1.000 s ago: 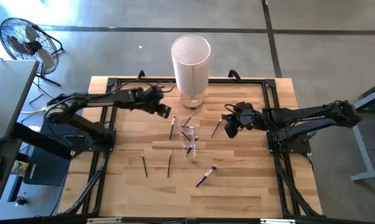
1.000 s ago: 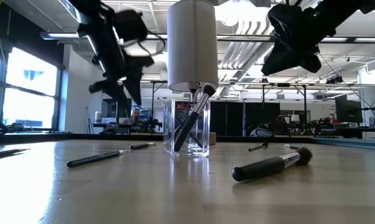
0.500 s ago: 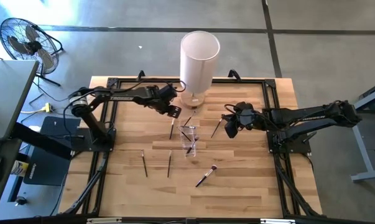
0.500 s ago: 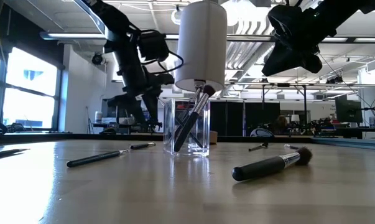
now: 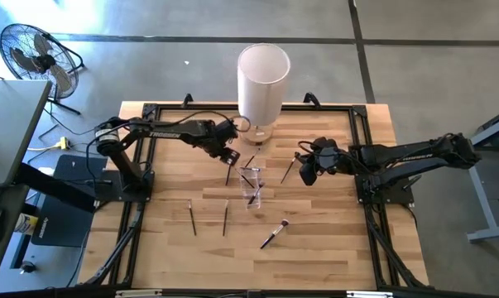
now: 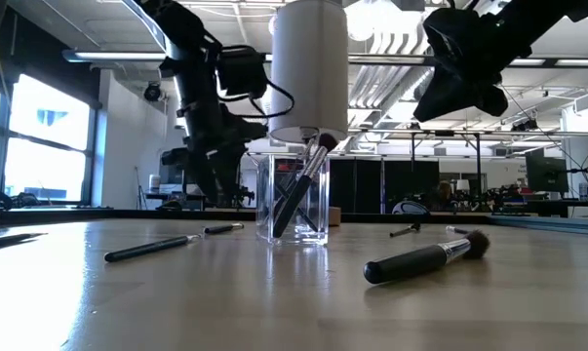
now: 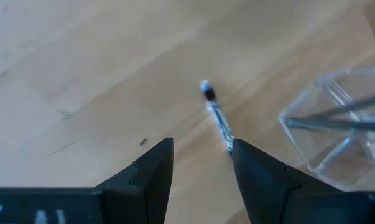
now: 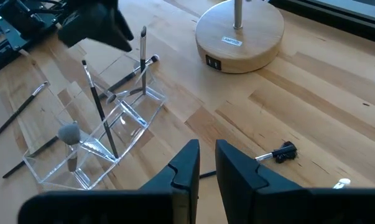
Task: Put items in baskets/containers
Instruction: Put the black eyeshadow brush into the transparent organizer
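Observation:
The clear plastic cup [image 5: 251, 187] [image 6: 295, 200] stands mid-table with a few brushes leaning inside it. Other thin brushes lie flat on the wood: one [image 5: 230, 171] just left of the cup, one [image 5: 288, 170] to its right, two [image 5: 191, 217] [image 5: 225, 218] nearer, and a thicker one [image 5: 274, 233] [image 6: 425, 258]. My left gripper [image 5: 227, 154] [image 7: 203, 155] hangs open just above the brush left of the cup [image 7: 217, 115], one finger over its handle. My right gripper [image 5: 305, 170] [image 8: 207, 163] waits, fingers nearly together, raised over the right-hand brush [image 8: 280, 152].
A tall white cylinder [image 5: 261, 83] on a round wooden base [image 8: 240, 28] stands at the far edge, close behind the cup and my left gripper. A black frame [image 5: 150, 112] borders the table. Bare wood lies toward the near edge.
My left gripper has moved a little toward the cup and come down over the brush lying left of it, staying open. The white cylinder's top has swayed a little to the right and partly back. My right arm has kept still.

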Motion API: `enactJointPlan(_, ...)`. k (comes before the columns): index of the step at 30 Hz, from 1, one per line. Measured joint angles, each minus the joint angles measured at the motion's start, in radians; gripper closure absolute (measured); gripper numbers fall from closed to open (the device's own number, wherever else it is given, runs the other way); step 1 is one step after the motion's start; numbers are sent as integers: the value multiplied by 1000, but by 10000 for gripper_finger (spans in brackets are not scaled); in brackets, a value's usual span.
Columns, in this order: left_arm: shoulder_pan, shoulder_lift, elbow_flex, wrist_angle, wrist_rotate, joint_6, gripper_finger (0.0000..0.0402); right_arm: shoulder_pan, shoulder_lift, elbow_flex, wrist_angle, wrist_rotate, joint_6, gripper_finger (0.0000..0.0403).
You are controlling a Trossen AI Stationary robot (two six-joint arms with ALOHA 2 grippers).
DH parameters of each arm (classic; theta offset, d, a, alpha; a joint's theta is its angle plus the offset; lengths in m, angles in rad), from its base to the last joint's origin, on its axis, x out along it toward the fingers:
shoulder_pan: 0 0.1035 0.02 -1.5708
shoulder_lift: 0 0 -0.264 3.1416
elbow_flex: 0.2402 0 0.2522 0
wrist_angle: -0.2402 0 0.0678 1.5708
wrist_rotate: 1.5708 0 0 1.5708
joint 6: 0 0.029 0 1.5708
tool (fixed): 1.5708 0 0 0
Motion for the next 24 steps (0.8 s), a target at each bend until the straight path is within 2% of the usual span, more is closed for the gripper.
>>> enactJointPlan(6,-93,0,-18,-21,-150,-1,238,0,0,0,-4,2,0,354)
enactJointPlan(10,-122,-41,-134,37,-149,-45,238,0,0,0,-4,2,0,357)
enactJointPlan(14,-161,-96,-296,250,-134,-98,238,0,0,0,-6,3,0,355)
enactJointPlan(16,-184,-127,-367,414,-152,-108,238,0,0,0,-6,8,0,355)
enactJointPlan(19,-212,-166,-430,640,-248,-114,238,0,0,0,-8,10,0,357)
enactJointPlan(22,-215,-161,-442,718,-326,-114,238,0,0,0,-8,18,0,359)
enactJointPlan(24,-195,-161,-421,721,-336,-114,238,0,0,0,-7,21,7,359)
